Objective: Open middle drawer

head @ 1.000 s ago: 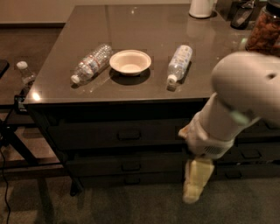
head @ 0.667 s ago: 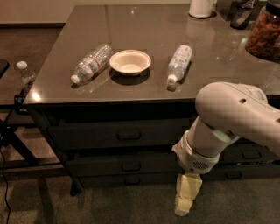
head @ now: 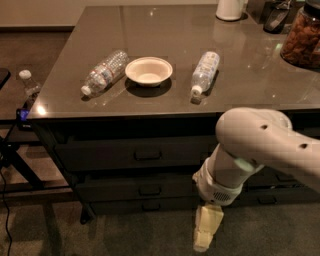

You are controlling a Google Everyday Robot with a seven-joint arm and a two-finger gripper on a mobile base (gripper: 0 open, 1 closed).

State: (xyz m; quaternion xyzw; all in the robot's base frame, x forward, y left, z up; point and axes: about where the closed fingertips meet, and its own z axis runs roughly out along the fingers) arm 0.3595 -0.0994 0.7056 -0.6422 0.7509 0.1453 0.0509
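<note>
The middle drawer (head: 110, 190) is a dark charcoal front under the counter, shut, with a small rectangular pull handle (head: 150, 190) at its centre. A taller drawer (head: 100, 156) sits above it and a slim one (head: 120, 205) below. My gripper (head: 206, 231) is cream-coloured and hangs pointing down toward the floor, in front of the drawers and to the right of the handle, a little lower than it. It touches nothing. My bulky white arm (head: 260, 150) covers the drawer fronts on the right.
On the counter (head: 165, 35) lie two plastic bottles (head: 104, 73) (head: 205, 71) and a white bowl (head: 148, 71). A jar (head: 303, 34) and a white container (head: 230, 9) stand at the back right. A small bottle (head: 29, 82) sits on a dark stand at the left.
My arm has swung down and to the left across the drawer fronts. The gripper now hangs lower, nearer the floor. The drawers have not moved.
</note>
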